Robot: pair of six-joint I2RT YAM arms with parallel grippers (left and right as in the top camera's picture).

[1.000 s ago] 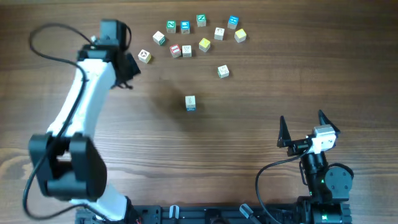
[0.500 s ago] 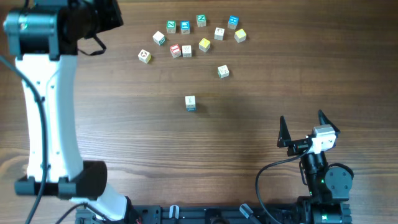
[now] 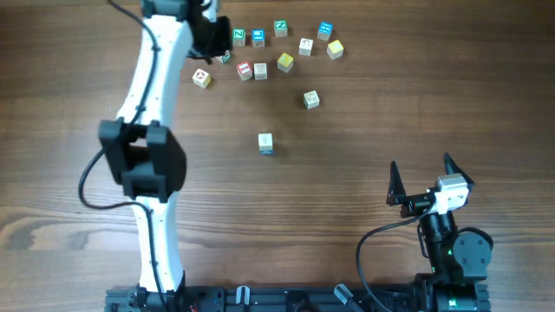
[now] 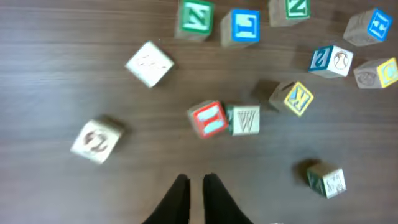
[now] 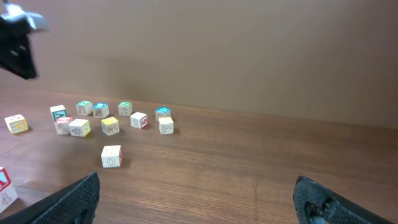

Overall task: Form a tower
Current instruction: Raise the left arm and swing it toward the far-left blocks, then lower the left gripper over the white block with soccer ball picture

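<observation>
The tower [image 3: 265,144] stands alone mid-table, a slim stack of pale letter cubes with blue trim at its foot; the right wrist view catches only its edge [image 5: 3,186]. My left gripper [image 3: 218,43] hovers high over the loose cubes at the back. Its black fingers [image 4: 196,180] stand almost together with nothing between them, above bare wood just short of a red cube [image 4: 208,119] and a W cube [image 4: 244,119]. My right gripper [image 3: 421,165] rests wide open and empty near the front right, far from the tower [image 5: 196,202].
Several loose cubes lie along the back: green [image 3: 238,36], blue [image 3: 257,37], yellow [image 3: 284,61], and a pale one [image 3: 202,78] furthest left. One single cube [image 3: 310,100] sits between that group and the tower. The left arm [image 3: 143,156] spans the table's left side.
The left arm has swung from the far left to above the back cluster of cubes, and its fingers have parted a sliver. The right arm and all cubes are unmoved.
</observation>
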